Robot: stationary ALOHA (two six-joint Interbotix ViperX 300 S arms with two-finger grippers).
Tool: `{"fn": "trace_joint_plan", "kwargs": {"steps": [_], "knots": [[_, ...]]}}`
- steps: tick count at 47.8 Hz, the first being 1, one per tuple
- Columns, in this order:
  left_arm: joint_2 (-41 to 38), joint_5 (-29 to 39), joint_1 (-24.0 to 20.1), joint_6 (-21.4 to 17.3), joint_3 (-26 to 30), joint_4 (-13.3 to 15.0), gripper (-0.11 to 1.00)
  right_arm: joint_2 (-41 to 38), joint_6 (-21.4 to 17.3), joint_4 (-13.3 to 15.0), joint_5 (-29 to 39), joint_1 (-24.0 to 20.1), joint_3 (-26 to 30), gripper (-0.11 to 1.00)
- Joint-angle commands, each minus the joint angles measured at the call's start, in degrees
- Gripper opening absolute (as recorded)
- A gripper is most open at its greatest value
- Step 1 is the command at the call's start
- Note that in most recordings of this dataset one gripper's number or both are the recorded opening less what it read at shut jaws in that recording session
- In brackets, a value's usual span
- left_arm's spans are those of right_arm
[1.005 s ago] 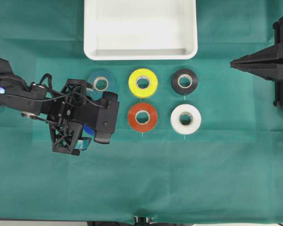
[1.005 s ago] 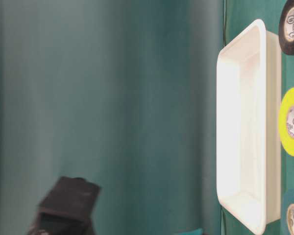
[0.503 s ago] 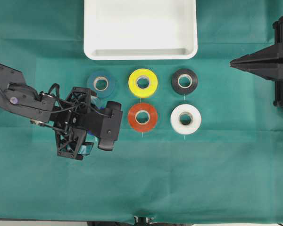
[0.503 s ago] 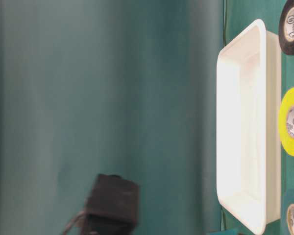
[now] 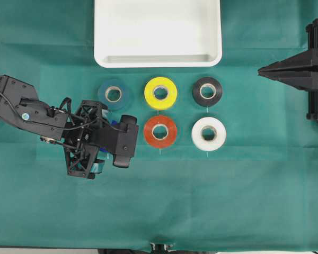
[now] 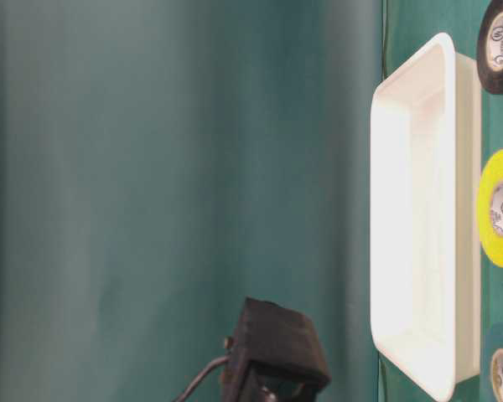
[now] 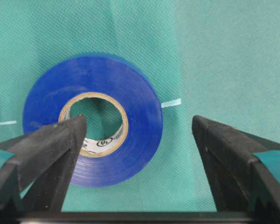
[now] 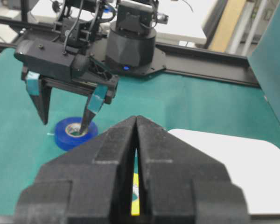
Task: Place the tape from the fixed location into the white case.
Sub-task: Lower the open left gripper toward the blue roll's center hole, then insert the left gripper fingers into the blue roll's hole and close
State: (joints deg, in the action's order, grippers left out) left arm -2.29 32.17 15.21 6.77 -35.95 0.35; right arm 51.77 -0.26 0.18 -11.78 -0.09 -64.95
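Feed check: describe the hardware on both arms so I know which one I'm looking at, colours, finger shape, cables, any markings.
Both arms are matte black. The left gripper has long tapering wedge fingers with teal pads near their upper ends, an open lattice frame, loose black cables looping over the wrist, and a small blue-lit spot on the arm. The right gripper has broad black fingers that taper to a point; no cables or markings show on it.

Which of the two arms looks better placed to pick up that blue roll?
The left. Its left gripper hangs open right over the blue tape, one finger above the core, the other outside the roll. The right gripper sits shut, far off at the table's other side.
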Motion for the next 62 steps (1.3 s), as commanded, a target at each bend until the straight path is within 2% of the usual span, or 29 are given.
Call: {"fn": "trace_joint_plan", "kwargs": {"steps": [1,21,37,41,49,51,62], "knots": [[0.7,-0.8,0.3,0.1,0.3,0.0,0.98,-0.3,0.1,0.1,-0.2,0.0,1.5,0.00],[0.6,-1.6,0.4,0.2,-0.3,0.1,0.97,-0.3,0.1,0.0,-0.2,0.0,1.5,0.00],[-0.6,-1.6,0.9,0.0,-0.2,0.0,0.91,-0.3,0.1,0.1,-0.2,0.0,1.6,0.00],[-0.6,-1.6,0.9,0.0,-0.2,0.0,0.80,-0.3,0.1,0.0,-0.3,0.0,1.6,0.00],[-0.6,-1.6,0.9,0.0,0.1,0.0,0.33,-0.3,0.1,0.1,-0.2,0.0,1.6,0.00],[-0.6,-1.6,0.9,0.0,0.2,0.0,0.25,-0.4,0.1,0.1,-0.2,0.0,1.6,0.00],[-0.6,-1.3,1.0,-0.1,0.2,0.0,0.24,-0.4,0.1,0.1,-0.2,0.0,1.5,0.00]]}}
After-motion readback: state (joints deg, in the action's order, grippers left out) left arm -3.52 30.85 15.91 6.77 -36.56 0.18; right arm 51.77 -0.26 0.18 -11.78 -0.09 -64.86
